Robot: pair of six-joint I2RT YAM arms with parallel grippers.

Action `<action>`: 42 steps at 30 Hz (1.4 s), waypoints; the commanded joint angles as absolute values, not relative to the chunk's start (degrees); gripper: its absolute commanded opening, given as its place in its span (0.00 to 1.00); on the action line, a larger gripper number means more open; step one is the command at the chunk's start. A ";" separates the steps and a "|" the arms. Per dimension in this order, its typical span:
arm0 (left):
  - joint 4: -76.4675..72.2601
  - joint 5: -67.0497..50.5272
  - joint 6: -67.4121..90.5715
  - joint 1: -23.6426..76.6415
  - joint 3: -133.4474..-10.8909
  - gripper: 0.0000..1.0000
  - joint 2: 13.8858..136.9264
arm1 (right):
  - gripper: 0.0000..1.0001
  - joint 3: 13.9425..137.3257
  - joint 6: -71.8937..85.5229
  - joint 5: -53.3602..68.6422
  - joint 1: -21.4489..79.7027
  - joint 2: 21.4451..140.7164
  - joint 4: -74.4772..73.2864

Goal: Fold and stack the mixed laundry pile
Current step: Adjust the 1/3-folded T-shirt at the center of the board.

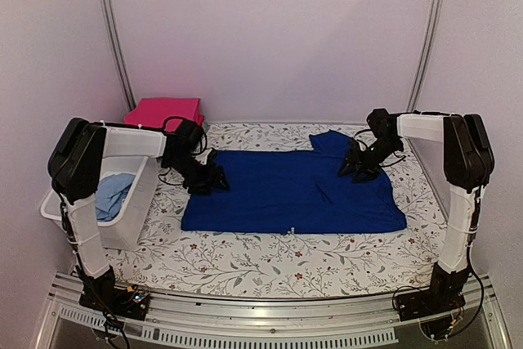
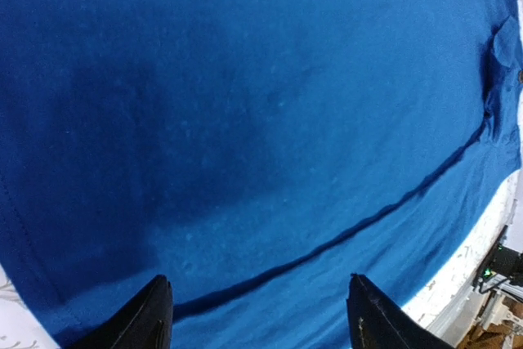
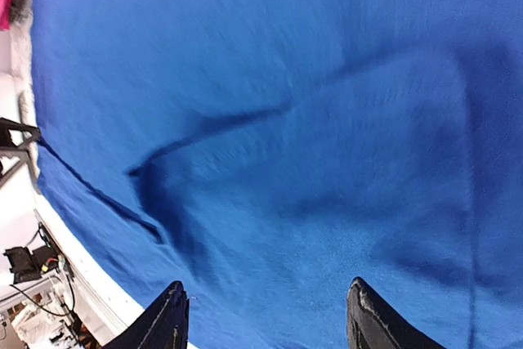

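Both pairs of jaws are standing wide apart, holding nothing. The left gripper (image 1: 208,179) and right gripper (image 1: 359,165) are hovering at opposite ends of the blue garment (image 1: 294,194), which is lying spread flat on the table (image 1: 245,263). Folding well probably means pinching matching edges evenly.

Both white-and-black arms (image 1: 122,143) angled inward and low; the black two-finger left gripper (image 2: 257,279) and black two-finger right gripper (image 3: 266,284) stood spread, empty.

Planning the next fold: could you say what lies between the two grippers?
Only the spread royal-blue garment, from left gripper to right gripper, in the top view.
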State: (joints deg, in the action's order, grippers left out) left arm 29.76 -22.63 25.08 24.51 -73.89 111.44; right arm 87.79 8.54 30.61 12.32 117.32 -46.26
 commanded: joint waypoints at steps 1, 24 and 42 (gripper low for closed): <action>30.76 -21.34 24.33 24.40 -71.21 0.72 112.55 | 0.64 82.58 6.97 30.20 13.60 119.31 -44.21; 31.75 -19.10 26.69 30.86 -53.76 0.79 93.11 | 0.65 59.92 10.95 39.33 15.50 97.66 -42.74; 29.18 -20.66 24.34 18.17 -77.24 0.99 104.93 | 0.61 111.07 9.57 26.26 6.60 127.25 -46.11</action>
State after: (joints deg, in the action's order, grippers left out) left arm 29.30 -20.10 24.62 18.31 -75.20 103.26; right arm 104.81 9.43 27.92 6.00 121.34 -45.50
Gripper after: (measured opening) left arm 0.992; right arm 0.616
